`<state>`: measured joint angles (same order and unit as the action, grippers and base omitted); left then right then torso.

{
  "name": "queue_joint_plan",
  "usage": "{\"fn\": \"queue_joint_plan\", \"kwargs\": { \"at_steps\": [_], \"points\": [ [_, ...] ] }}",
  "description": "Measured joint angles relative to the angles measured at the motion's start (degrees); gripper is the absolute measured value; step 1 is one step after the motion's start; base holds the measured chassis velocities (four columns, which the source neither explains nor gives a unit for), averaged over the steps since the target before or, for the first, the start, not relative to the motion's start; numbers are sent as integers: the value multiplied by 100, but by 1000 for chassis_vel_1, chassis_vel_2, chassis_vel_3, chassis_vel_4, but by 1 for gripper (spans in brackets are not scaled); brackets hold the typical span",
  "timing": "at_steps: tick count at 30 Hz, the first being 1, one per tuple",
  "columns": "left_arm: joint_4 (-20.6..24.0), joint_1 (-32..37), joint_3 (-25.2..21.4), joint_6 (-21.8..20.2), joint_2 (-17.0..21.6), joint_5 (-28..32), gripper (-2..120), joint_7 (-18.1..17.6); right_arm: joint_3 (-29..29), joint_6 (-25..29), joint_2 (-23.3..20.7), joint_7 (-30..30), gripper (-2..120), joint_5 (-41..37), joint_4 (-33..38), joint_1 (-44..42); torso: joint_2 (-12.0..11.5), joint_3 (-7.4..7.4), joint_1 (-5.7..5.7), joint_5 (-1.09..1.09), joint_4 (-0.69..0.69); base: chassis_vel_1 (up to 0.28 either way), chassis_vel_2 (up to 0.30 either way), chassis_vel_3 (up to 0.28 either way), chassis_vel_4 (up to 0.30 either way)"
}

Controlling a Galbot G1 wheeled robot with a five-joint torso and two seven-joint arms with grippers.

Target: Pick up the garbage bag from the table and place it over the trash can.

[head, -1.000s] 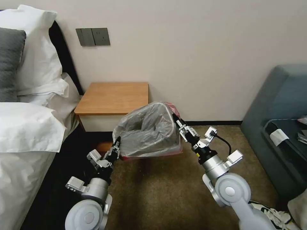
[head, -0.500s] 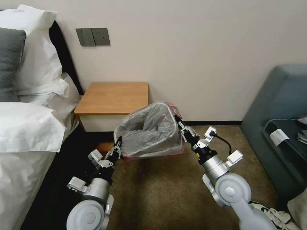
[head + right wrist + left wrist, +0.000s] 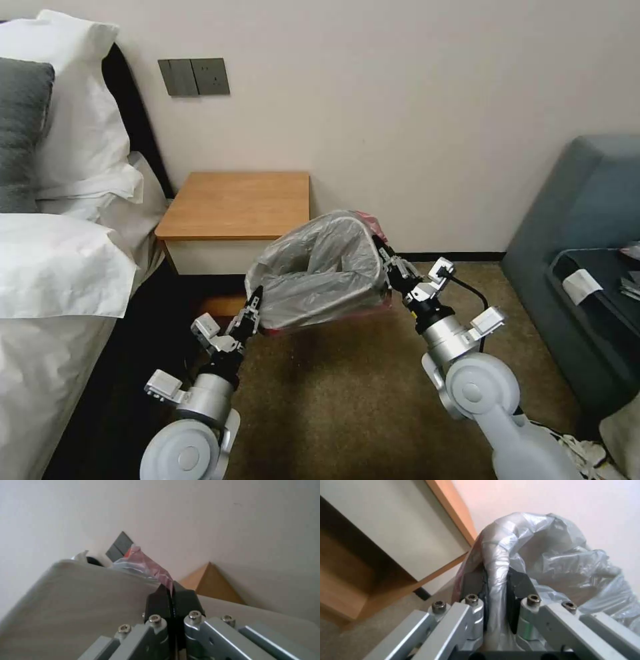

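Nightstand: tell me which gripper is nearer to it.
Left. The left gripper pinches the garbage bag just below the nightstand's front corner. The right gripper grips the bag's far side, beyond the bin, away from the nightstand.

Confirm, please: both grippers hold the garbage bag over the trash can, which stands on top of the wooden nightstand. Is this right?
One detail is wrong. The trash can is not on the nightstand; the head view shows it lower, in front of the nightstand's right side. The rest holds: the left gripper and right gripper each pinch the garbage bag stretched over the can.
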<state>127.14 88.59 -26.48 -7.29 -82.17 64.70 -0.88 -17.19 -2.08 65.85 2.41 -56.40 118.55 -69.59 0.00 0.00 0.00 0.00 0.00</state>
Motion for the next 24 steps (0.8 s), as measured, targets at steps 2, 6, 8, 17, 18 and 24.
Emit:
{"fn": "queue_joint_plan", "kwargs": {
  "at_steps": [2, 6, 8, 17, 18, 24],
  "points": [
    [1, -1, 13, 2, -34, 35, 7, 12, -1, 0, 1, -93, 0, 274, -71, 9, 0, 0, 0, 0, 0, 0, 0, 0, 0],
    [16, 6, 21, 12, -72, 59, 7, 26, -1, -7, 2, -198, 0, 529, -130, 22, 0, 0, 0, 0, 0, 0, 0, 0, 0],
    [42, 16, 27, 22, -109, 95, 7, 42, 1, -42, 2, -341, 0, 737, -164, 47, 0, 0, 0, 0, 0, 0, 0, 0, 0],
    [74, 8, 37, 36, -174, 166, 7, 45, 16, -327, 2, -823, 0, 1516, -306, 108, 0, 0, 0, 0, 0, 0, 0, 0, 0],
    [74, 5, 40, 36, -185, 167, 7, 44, 16, -357, 3, -849, 0, 1590, -330, 108, 0, 0, 0, 0, 0, 0, 0, 0, 0],
    [78, 0, 54, 37, -236, 153, 7, 19, 17, -400, 6, -840, -2, 1907, -382, 72, 0, 0, 0, 0, 0, 0, 0, 0, 0]
  ]
}}
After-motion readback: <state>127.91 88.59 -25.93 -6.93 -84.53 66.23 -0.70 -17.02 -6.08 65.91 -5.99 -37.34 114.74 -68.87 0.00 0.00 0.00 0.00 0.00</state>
